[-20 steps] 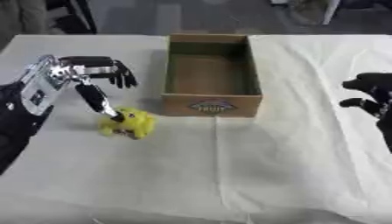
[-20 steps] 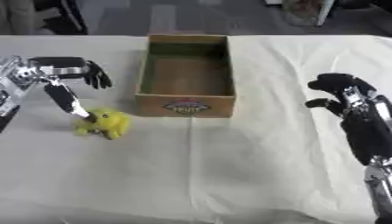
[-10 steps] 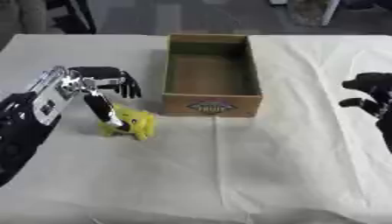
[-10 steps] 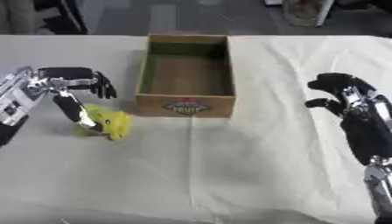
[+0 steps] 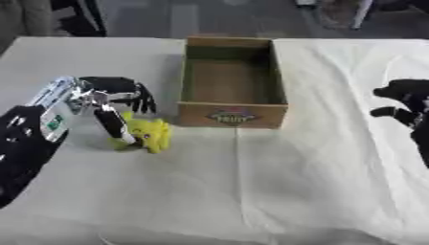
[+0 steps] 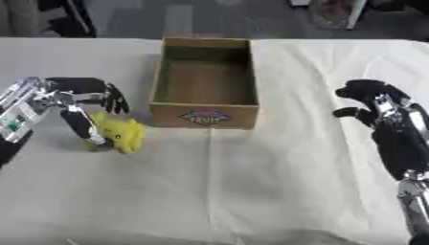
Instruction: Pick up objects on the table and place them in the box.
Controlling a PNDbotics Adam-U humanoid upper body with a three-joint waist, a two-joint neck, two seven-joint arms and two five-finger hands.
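Note:
A small yellow toy (image 5: 151, 134) lies on the white cloth left of the cardboard box (image 5: 233, 115). My left hand (image 5: 105, 98) hangs over it from the left. Its thumb reaches down against the toy's near side, and its dark fingers curl above the toy's far side. The toy still rests on the cloth. The box stands open and upright, with nothing showing inside. My right hand (image 6: 368, 103) hovers at the right, away from the box, fingers curled and holding nothing.
The white cloth (image 5: 251, 191) covers the table and has folds running down from the box's front. Dark chair legs and floor show beyond the far edge.
My left hand has moved right and down onto the yellow toy, its thumb now against the toy's side. The right hand has stayed put.

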